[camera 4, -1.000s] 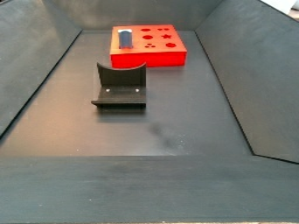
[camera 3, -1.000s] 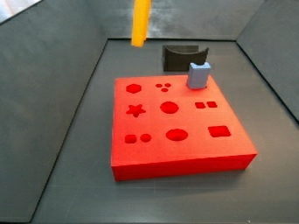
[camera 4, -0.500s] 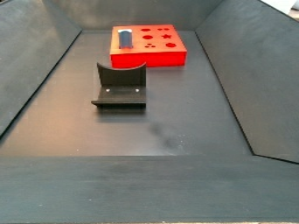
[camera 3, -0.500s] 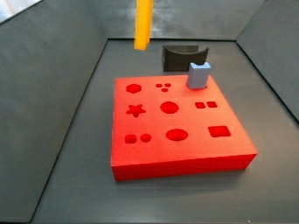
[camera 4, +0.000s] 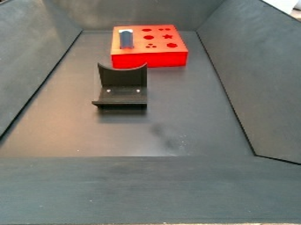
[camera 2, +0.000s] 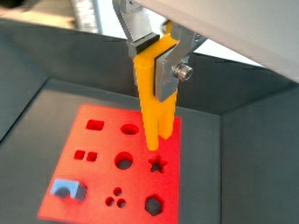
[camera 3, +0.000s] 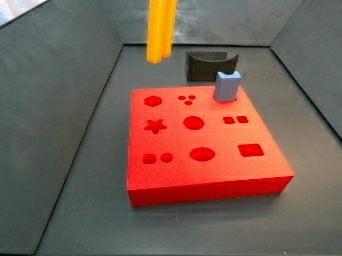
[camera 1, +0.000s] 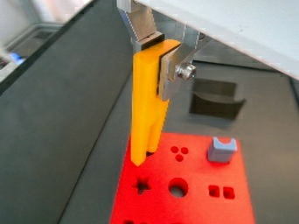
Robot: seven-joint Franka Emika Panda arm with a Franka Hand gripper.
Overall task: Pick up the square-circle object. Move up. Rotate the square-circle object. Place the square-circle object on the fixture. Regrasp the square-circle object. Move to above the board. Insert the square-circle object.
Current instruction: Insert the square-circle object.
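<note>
Wrist views both show the gripper (camera 1: 158, 48) clamped on the upper end of the yellow bar (camera 1: 149, 109), its silver fingers (camera 1: 177, 63) pressed against the bar's sides. The bar is held upright, its long axis vertical, with the free lower end pointing down toward the red board (camera 1: 198, 188). In a side view the bar (camera 3: 160, 30) is seen hanging high above the floor, beyond the board's (camera 3: 201, 140) far left corner and left of the black fixture (camera 3: 207, 65); the gripper itself is cut off above the frame there. A pale blue-grey block (camera 3: 227, 85) stands on the board's far edge.

The step in hand is judged to be the move to above the board. The bar's tip is not yet over a cutout, as far as can be judged. The coming move turns on this offset: the board lies below and toward the camera side of the bar, so the upright bar must be carried across before being lowered. In the remaining side view, the fixture (camera 4: 120, 85) and board (camera 4: 150, 46) are shown, the gripper being out of frame.
</note>
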